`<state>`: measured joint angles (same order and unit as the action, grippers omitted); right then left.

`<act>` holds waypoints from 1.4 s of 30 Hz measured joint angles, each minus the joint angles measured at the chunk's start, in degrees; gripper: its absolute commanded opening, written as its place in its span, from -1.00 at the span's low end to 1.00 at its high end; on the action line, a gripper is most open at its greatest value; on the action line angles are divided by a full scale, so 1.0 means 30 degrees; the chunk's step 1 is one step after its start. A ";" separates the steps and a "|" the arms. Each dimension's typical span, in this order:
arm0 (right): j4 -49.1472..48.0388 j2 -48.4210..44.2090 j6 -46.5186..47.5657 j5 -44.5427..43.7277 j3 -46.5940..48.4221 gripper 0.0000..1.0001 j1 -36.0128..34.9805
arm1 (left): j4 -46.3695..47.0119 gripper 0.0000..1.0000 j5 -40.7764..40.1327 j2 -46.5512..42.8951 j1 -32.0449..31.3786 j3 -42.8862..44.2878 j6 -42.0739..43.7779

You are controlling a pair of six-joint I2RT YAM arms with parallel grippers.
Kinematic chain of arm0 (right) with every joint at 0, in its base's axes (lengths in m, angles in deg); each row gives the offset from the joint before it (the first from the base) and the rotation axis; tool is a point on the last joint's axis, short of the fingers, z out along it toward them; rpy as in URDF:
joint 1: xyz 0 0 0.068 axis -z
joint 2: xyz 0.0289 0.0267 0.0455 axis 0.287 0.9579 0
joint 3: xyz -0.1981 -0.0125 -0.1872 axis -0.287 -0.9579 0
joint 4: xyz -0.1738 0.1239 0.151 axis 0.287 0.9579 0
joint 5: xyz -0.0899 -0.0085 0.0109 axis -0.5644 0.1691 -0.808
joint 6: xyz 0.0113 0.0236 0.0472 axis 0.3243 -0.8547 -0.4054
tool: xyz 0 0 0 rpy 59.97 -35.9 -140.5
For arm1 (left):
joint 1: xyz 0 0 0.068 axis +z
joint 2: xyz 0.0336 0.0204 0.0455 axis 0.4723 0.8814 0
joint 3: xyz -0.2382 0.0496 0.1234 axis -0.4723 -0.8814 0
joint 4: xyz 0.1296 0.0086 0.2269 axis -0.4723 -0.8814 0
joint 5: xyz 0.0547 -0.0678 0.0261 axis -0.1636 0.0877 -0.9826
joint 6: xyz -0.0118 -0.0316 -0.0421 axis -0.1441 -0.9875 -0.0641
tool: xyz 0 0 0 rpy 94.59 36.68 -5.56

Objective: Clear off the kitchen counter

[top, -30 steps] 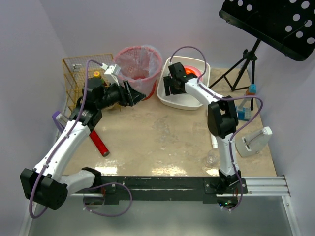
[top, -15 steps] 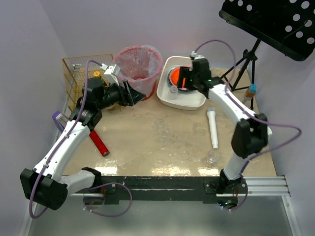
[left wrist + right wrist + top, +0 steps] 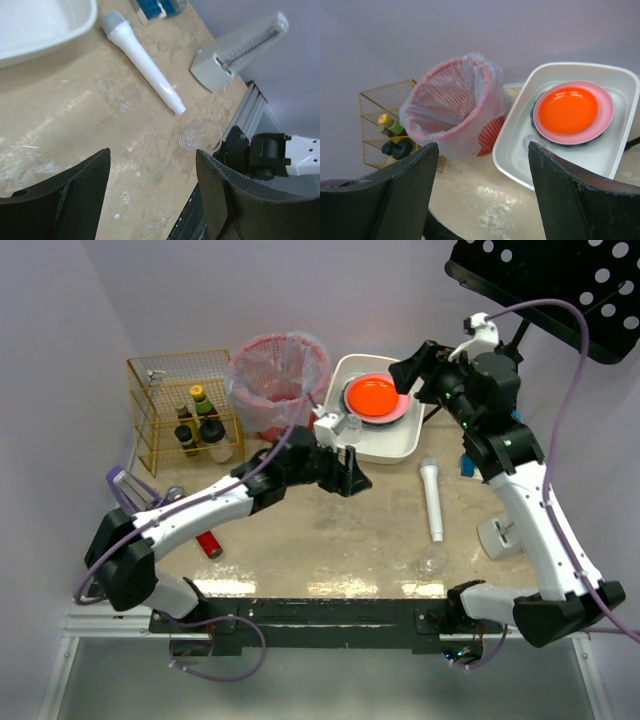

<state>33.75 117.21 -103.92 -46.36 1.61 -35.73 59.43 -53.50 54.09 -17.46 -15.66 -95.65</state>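
Kitchen counter (image 3: 330, 530): fills the middle of the scene, beige and faintly marbled, with a black rail (image 3: 320, 615) along the near edge.

Left arm (image 3: 200, 510): reaches from the near left corner across to the centre.

Right arm (image 3: 530, 500): rises from the near right corner and bends toward the far side.

Music stand (image 3: 560, 280): overhangs the far right corner, black and perforated.

White tub (image 3: 395, 450): sits at the far centre of the counter. Holds a pink plate (image 3: 400, 410) with an orange plate (image 3: 372, 395) stacked on it, plus a small clear jar (image 3: 352, 425) at its near left end.

Pink bin (image 3: 280, 380): stands just left of the tub, lined with a clear plastic bag.

Wire basket (image 3: 150, 410): occupies the far left corner, yellow, with several bottles (image 3: 200, 425) upright inside.

Left gripper (image 3: 357, 478): hangs over the counter just near of the tub, with fingers spread and nothing between them. Shows the counter through the gap, with the clear cup and the white stick beyond the fingers, in its own camera.

Right gripper (image 3: 403, 375): hangs high beside the tub's far right corner, pointing left. Stands spread wide and empty.

White metronome (image 3: 497, 536): lies at the right of the counter, partly hidden behind the right arm.

White stick (image 3: 432, 500): lies right of centre, grey end toward the tub, narrow end toward the near edge.

Red cylinder (image 3: 208, 542): lies at the near left, half hidden under the left arm.

Clear cup (image 3: 432, 562): lies on its side near the rail, just beyond the stick's narrow end.
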 measured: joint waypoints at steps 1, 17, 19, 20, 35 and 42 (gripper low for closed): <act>0.0131 -0.0459 -0.0022 -0.0007 0.0204 0.53 0.0000 | 0.0146 0.51 -0.0204 0.0656 -0.0576 0.0131 0.0000; 0.1129 -0.2776 -0.0051 -0.0291 -0.0233 0.54 0.0015 | -0.0335 0.89 -0.1239 0.8561 -0.5763 0.4116 -0.0036; 0.1253 -0.2732 -0.0051 -0.0284 -0.0495 0.54 0.0015 | -0.0372 0.90 -0.1253 0.8961 -0.5850 0.4503 -0.0066; 0.1290 -0.2725 -0.0051 -0.0291 -0.0554 0.54 0.0015 | -0.0379 0.90 -0.1246 0.9173 -0.5916 0.4721 -0.0087; 0.1297 -0.2790 0.0087 -0.0321 -0.0692 0.54 0.0015 | -0.1727 0.42 -0.1770 1.2524 -0.7089 0.8284 -0.0328; 0.1290 -0.2812 0.0146 -0.0321 -0.1253 0.54 0.0015 | -0.3140 -0.04 -0.2514 1.3500 -0.7679 0.9719 0.0168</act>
<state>37.62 108.77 -103.48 -47.32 -2.15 -35.68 50.01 -61.04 94.59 -40.50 13.49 -95.14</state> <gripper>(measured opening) 0.768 0.561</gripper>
